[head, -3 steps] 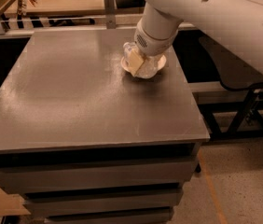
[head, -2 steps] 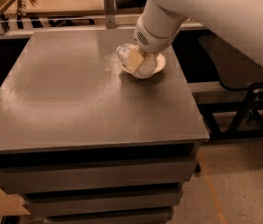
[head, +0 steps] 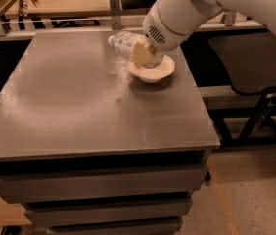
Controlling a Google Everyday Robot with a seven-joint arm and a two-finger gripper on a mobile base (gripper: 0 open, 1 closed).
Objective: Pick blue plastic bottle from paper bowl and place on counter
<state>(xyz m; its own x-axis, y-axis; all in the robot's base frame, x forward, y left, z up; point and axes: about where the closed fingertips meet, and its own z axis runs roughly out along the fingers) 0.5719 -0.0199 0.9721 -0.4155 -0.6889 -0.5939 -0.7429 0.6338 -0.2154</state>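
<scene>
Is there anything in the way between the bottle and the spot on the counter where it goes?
Nothing visible is. The gripper holds the bottle just above the bowl. The counter beside the bowl, toward the left and front, shows no other things.

paper bowl (head: 152, 73) near the far right corner of the counter (head: 79, 111), tool (head: 142, 55) just above its left rim, clasping the blue plastic bottle (head: 124, 42), which juts left beyond the bowl

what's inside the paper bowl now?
Visible near part of the paper bowl looks empty. The pincer, gripping the blue plastic bottle just above the rim, covers the far part.
</scene>
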